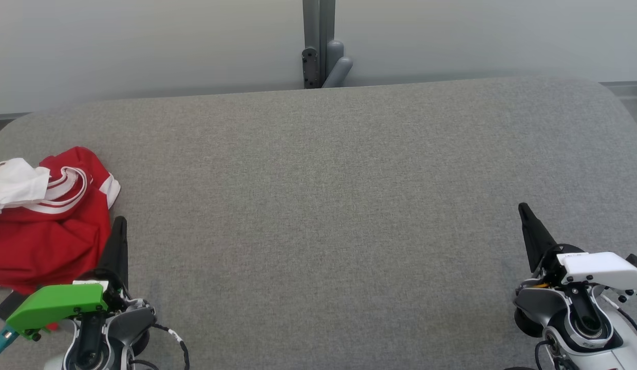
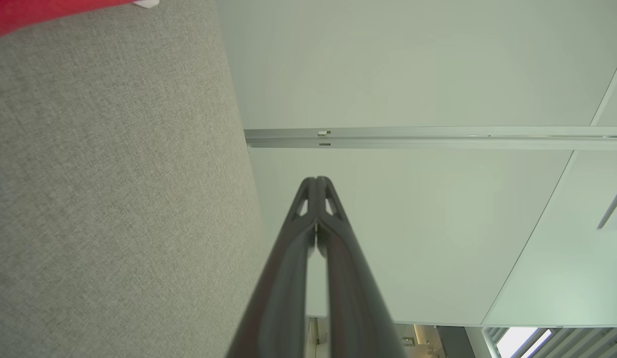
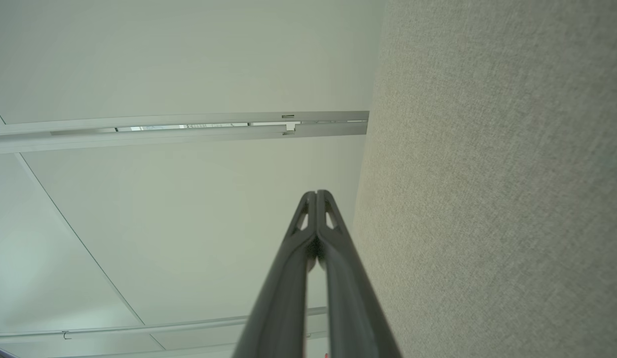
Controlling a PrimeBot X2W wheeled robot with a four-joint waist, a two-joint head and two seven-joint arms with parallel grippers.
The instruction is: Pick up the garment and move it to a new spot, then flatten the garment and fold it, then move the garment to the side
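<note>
My left gripper (image 1: 119, 225), closed and empty, has the garment (image 1: 46, 231) just to its left: a crumpled red heap with white stripes; my right gripper (image 1: 524, 210) is closed too.

a: what lies across the scene?
b: a wide grey fabric surface (image 1: 318, 205), finely woven, with rounded far corners.
a: and behind it?
b: a pale wall (image 1: 144, 46). a grey metal post (image 1: 318, 31) runs up its middle, with a rounded grey fitting (image 1: 339, 67) at the foot, just past the surface's far edge.
</note>
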